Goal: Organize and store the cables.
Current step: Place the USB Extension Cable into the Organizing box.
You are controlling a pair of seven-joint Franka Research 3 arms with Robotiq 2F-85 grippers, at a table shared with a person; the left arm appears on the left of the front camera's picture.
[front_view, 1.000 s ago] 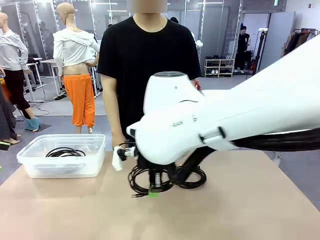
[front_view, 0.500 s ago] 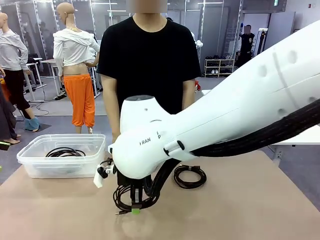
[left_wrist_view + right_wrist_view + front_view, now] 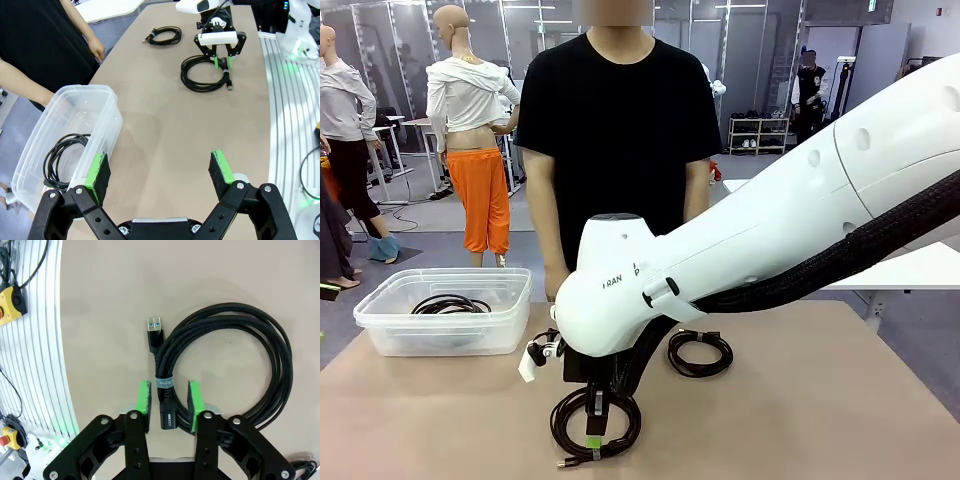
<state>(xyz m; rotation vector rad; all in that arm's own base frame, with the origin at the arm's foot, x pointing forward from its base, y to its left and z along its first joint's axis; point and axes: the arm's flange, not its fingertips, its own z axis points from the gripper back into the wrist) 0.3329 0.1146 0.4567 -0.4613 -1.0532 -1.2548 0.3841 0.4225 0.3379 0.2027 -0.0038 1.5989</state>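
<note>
A black coiled cable (image 3: 560,430) lies flat on the table near the front edge; in the right wrist view this coil (image 3: 280,355) shows its USB plug and a small band. My right gripper (image 3: 597,425) stands over it, open, and its green pads (image 3: 144,405) straddle the banded part with a gap on each side. A second coil (image 3: 700,352) lies farther back at the middle. A third coil (image 3: 450,303) rests inside the clear bin (image 3: 380,300). My left gripper (image 3: 159,172) hangs open above the table beside the bin (image 3: 107,107), holding nothing.
A person in a black shirt stands at the far side, one hand (image 3: 97,50) near the table edge. The right arm's white body and black hose cross the middle of the front view. Bare tabletop lies between the bin and the near coil (image 3: 205,75).
The right arm carried the coil from mid-table toward the near left, set it down flat, and its jaws have parted from it. The left gripper stayed open.
</note>
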